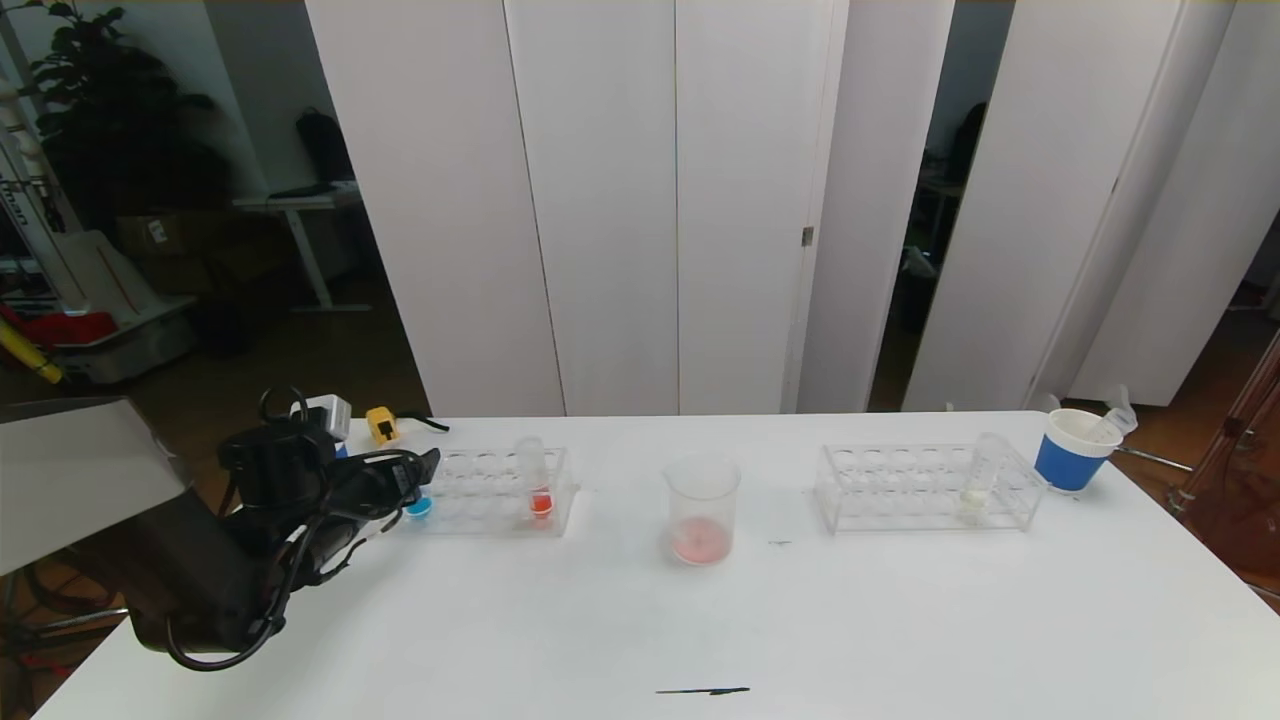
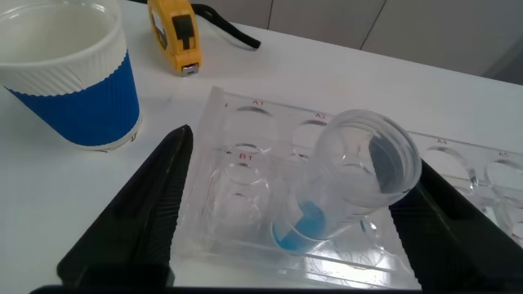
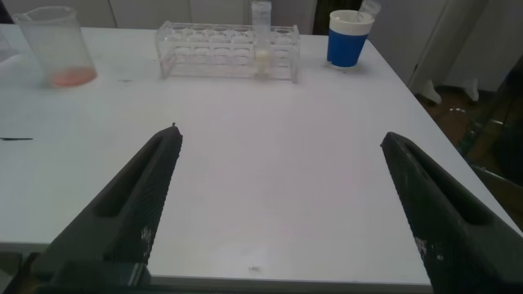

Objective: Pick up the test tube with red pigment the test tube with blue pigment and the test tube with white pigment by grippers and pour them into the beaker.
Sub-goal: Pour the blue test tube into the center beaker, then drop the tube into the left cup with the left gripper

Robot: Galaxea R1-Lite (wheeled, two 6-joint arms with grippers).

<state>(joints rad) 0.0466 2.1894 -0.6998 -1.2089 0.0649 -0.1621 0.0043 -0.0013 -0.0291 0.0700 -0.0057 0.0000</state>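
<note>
Blue pigment fills the bottom of a test tube (image 2: pixel 343 192) standing upright in the left rack (image 2: pixel 245 204), directly between the spread fingers of the left gripper (image 2: pixel 298 220), which are apart and not yet touching the glass. The tube's long axis is vertical, so the fingers would close from either side. In the head view the arm hides most of the tube. The right gripper (image 3: pixel 282 204) hovers open, far from the beaker (image 1: pixel 702 508).
</note>
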